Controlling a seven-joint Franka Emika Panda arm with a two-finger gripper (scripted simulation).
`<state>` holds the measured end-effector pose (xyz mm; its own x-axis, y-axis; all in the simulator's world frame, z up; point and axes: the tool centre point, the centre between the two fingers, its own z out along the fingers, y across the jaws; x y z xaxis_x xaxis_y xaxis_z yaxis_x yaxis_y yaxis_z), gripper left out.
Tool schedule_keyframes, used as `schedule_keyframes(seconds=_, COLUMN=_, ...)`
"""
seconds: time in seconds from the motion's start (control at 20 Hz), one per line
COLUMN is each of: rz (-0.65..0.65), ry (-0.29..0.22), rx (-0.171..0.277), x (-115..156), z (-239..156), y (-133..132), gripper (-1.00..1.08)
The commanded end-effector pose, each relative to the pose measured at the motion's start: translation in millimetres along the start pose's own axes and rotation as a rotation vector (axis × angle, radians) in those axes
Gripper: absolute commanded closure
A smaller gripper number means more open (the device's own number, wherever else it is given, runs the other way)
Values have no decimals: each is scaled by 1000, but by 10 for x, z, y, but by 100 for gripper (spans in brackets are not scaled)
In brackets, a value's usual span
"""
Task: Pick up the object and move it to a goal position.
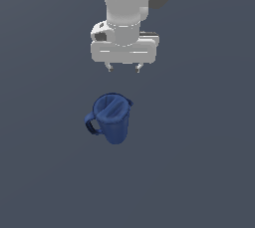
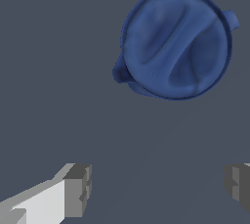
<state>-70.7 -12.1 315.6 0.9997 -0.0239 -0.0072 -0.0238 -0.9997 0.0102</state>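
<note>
The object, a dark blue tapered pitcher (image 1: 112, 118), stands upright on the flat grey floor in the middle of the exterior view, its loop handle toward that view's left and a small spout at the rim on the right. In the wrist view I look down onto its round closed top. My gripper (image 1: 124, 68) hangs above and behind it, open, with nothing between the fingers. Its two grey fingertips (image 2: 78, 189) show wide apart in the wrist view, well off the pitcher.
A plain dark grey floor (image 1: 199, 172) spreads all around the pitcher. No other objects, containers or edges show in either view.
</note>
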Motion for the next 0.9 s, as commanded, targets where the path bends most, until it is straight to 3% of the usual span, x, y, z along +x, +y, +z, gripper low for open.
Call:
schedule_keyframes(seconds=0.0, rz=0, ry=0, rx=0, x=0, z=0, y=0, gripper=-20)
schedule_keyframes(seconds=0.4, rz=-37, ry=21, rx=-11, x=32, z=-77, y=-64, gripper=-20)
schedule_keyframes(seconds=0.85, rz=36, ry=2, rx=12, x=140, z=-59, y=3, gripper=-20)
